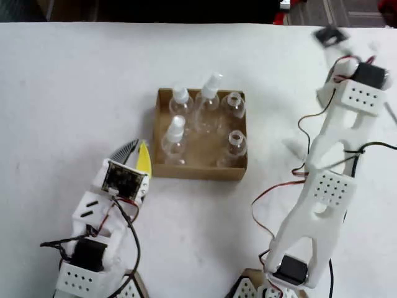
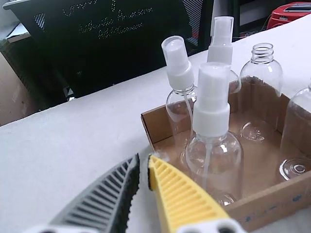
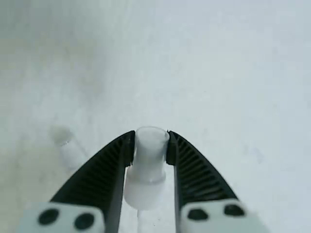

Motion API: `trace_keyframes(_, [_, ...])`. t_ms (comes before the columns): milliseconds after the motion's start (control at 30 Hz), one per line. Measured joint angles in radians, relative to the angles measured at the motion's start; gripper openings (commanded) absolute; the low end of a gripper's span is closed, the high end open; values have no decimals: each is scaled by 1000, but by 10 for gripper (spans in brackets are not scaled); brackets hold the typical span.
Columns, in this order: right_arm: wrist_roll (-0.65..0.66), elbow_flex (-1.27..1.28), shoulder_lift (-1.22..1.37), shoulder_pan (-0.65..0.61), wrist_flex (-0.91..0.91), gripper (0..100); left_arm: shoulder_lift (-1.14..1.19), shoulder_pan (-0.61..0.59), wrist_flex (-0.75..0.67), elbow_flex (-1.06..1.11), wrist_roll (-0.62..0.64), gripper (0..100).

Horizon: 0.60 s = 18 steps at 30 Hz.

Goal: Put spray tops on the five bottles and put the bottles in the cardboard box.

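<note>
The cardboard box (image 1: 200,171) sits mid-table with five clear bottles standing in it. Three carry white spray tops (image 1: 180,95) (image 2: 212,99); two bottles on the box's right side (image 1: 234,103) (image 1: 237,144) have bare necks (image 2: 263,50). My left gripper (image 1: 140,144) (image 2: 143,162) rests just off the box's left wall, its grey and yellow fingers shut with nothing between them. My right gripper (image 1: 327,35) (image 3: 149,138) is far out at the back right of the table, shut on a white spray top (image 3: 146,179) held upright between the black fingers.
Another white spray top (image 3: 65,145) lies on the table beside my right gripper. The right arm (image 1: 329,186) stretches along the table's right side with loose wires (image 1: 267,198) beside it. A dark chair (image 2: 112,34) stands beyond the table's far edge.
</note>
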Motion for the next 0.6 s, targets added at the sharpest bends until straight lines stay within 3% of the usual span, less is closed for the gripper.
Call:
trace_keyframes(367, [-560,-9,-327,-89,5,15,0,0,0,0,0,35])
trace_keyframes(600, [-626,172,-563,-189,6,15,0,0,0,0,0,35])
